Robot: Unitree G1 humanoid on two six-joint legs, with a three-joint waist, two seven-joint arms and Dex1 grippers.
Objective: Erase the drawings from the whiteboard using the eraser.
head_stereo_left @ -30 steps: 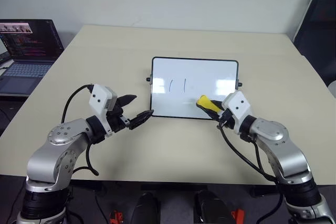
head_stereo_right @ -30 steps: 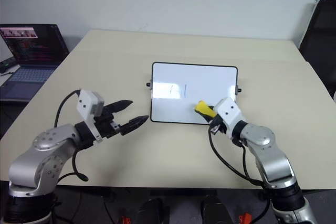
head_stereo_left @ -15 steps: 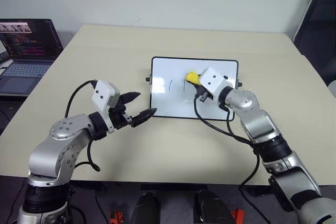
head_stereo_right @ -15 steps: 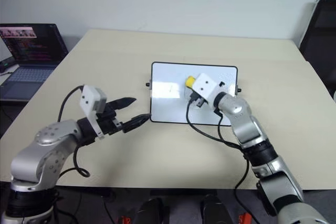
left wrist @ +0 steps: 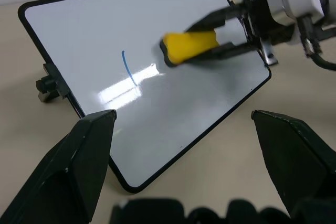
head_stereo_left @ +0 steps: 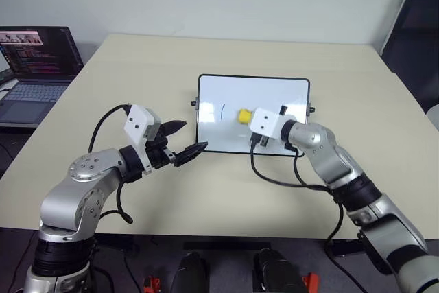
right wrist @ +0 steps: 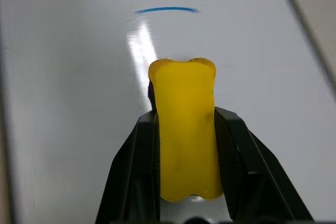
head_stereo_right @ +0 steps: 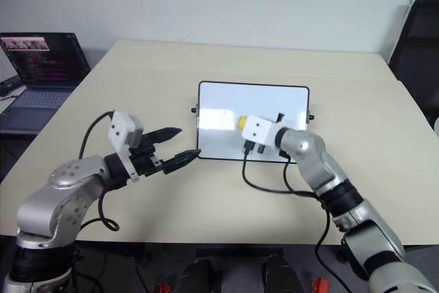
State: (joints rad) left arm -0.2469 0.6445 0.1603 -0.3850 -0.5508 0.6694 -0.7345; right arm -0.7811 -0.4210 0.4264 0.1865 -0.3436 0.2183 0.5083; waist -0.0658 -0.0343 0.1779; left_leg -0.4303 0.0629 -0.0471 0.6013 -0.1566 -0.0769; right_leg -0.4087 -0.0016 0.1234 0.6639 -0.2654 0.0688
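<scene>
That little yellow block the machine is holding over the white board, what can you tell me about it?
The eraser is a small yellow oblong block, pinched in slightly at the waist, with a dark layer along its underside. It looks soft and matte. The right gripper clamps it between two black fingers, one on each long side, with its free end poking out over the whiteboard, near the middle. One curved blue stroke lies just ahead of that end.

head overhead, wrists near whiteboard (left wrist: 157,77)

The whiteboard (head_stereo_left: 254,113) lies mid-worktop (head_stereo_left: 206,190). The eraser (head_stereo_left: 244,115) sits on its middle, one stroke (head_stereo_left: 223,110) just left of it. A laptop (head_stereo_left: 33,66) stands beyond the worktop's far left edge.
</scene>
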